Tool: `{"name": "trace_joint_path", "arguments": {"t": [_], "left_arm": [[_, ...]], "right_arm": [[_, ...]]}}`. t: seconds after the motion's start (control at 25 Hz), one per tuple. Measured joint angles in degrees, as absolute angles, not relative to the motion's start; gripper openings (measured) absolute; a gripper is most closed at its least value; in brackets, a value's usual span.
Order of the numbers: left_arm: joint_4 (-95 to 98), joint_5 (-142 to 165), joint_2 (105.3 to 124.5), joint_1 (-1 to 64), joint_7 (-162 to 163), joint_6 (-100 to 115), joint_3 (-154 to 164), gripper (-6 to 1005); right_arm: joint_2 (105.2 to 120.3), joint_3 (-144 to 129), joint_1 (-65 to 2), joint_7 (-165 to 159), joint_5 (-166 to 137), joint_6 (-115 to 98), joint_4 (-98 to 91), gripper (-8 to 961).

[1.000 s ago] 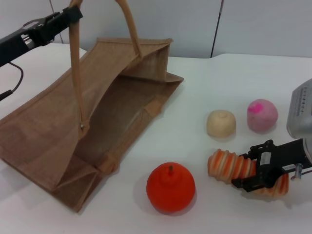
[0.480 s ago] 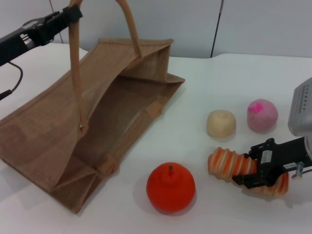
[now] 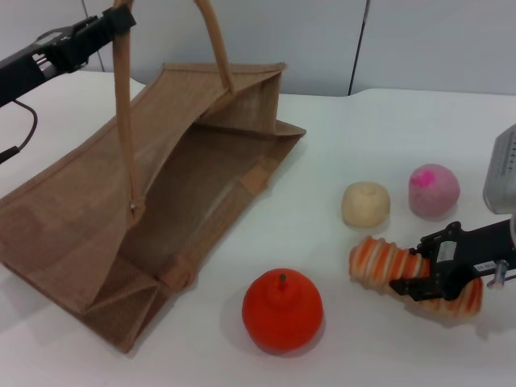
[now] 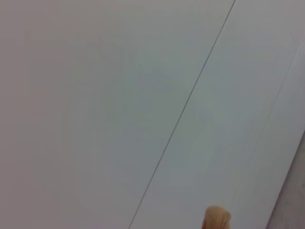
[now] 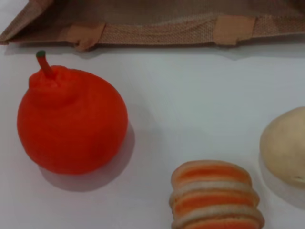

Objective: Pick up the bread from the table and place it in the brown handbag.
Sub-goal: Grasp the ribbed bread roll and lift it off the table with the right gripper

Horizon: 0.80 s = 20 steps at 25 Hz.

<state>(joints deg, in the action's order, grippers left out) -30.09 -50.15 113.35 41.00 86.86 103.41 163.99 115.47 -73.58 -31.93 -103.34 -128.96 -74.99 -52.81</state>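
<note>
The right gripper (image 3: pixel 426 278) has its fingers clamped on the bread (image 3: pixel 387 262), not yet clear of the worktop (image 3: pixel 355 145), while the left gripper (image 3: pixel 121 22) pinches a handle of the brown handbag (image 3: pixel 161 201), holding it open.

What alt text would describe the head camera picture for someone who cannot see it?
The right gripper is clamped on a striped orange-and-cream bread on a white table. Nearby sit an orange fruit, a beige bun and a pink bun. The left gripper holds a handle of the open brown handbag.

Both arms end in black, angular grippers, left gripper (image 3: pixel 113 22) trailing a thin black cable, right gripper (image 3: pixel 419 278) below a grey housing.
</note>
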Motion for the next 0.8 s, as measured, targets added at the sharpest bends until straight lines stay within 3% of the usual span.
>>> {"name": "trace_joint_path", "arguments": {"t": [0.56,0.8], "left_arm": [[-30.1,-51.0,113.29,42.1,87.7,105.2,164.0,122],[-30.1,-50.9,113.29,43.6,88.1,106.5,164.0,122]], "right_arm": [[115.86,-73.1,-30.2,-103.9,-128.2,-76.3,-63.2,484],[115.88,-80.0,-32.3,-103.9,-124.9,-75.4,-65.7,452]]}}
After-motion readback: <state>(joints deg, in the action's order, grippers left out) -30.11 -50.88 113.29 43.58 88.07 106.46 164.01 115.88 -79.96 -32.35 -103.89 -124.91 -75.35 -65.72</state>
